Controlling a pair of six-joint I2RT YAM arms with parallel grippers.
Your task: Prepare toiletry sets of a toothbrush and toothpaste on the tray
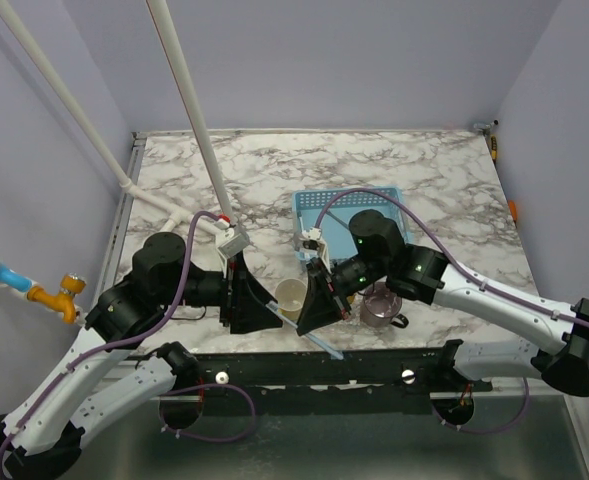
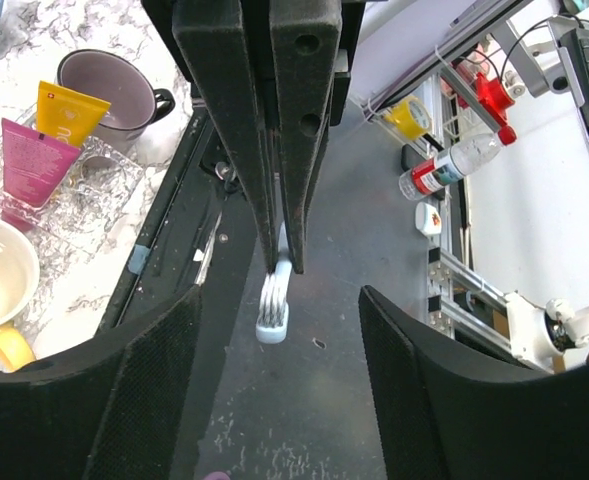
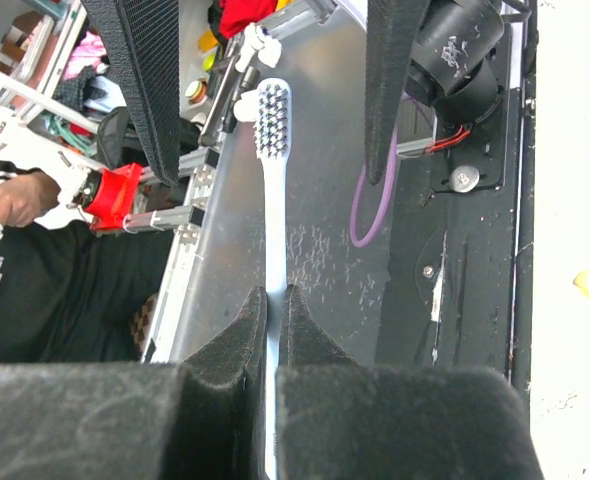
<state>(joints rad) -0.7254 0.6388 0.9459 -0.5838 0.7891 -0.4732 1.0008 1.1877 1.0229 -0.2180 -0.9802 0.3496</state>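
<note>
The left hand (image 2: 282, 258) is closing its two fingers around the pale blue toothbrush (image 2: 273, 305). The bristle head is between the open fingertips, over the counter. The right hand (image 3: 274, 300) is clamping the pale blue toothbrush (image 3: 272, 190) by its handle, fingers fully closed on it. Most of this brush is sticking out ahead of the hand, bristles facing the wrist camera.

From above, both hands are hanging at the near edge of the marble counter (image 1: 274, 170), one on each side of the yellow mug (image 1: 292, 295). The pale blue brush is slanting out past that edge.

The pink tube (image 2: 34, 165) and the yellow tube (image 2: 69, 110) are lying side by side on the counter next to the purple mug (image 2: 109, 90), the pink one overlapping the yellow in the left wrist view. The blue tray (image 1: 319, 210) is sitting farther back, with the right arm crossing over part of it.
</note>
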